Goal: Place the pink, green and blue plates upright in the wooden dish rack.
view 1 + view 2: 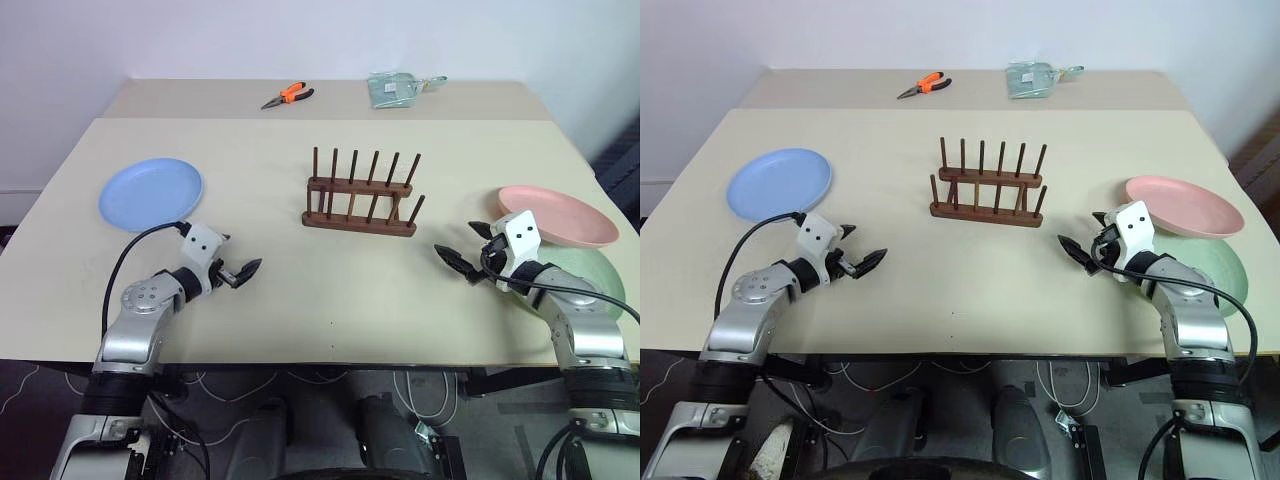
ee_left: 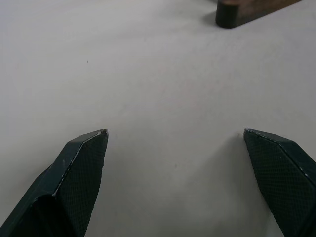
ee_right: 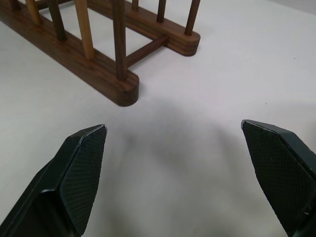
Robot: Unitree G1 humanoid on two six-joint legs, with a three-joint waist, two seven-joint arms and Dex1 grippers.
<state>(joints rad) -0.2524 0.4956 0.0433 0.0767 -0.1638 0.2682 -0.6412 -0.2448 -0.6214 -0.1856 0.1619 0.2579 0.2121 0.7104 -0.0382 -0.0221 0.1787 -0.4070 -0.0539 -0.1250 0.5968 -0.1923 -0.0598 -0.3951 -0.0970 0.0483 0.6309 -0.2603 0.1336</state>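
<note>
Broadly, the worktop (image 1: pixel 300 310) carries the wooden dish rack (image 1: pixel 360 205) ahead of and between both jaws, empty. Beyond the left gripper (image 1: pixel 243 272) lies the blue plate (image 1: pixel 150 193); just behind the right gripper (image 1: pixel 455 262) the pink plate (image 1: pixel 557 215) sits on the green plate (image 1: pixel 600 280). Both jaws are released, holding nothing.

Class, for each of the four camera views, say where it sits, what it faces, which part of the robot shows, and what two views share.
Left eye view: head, looking down over the table; both arms, left pincer and right pincer open.
Right eye view: head, same scene.
Left wrist view: along its fingers at bare table.
Right wrist view: along its fingers at the rack.
Shared: both wrist views catch the rack's base.
</note>
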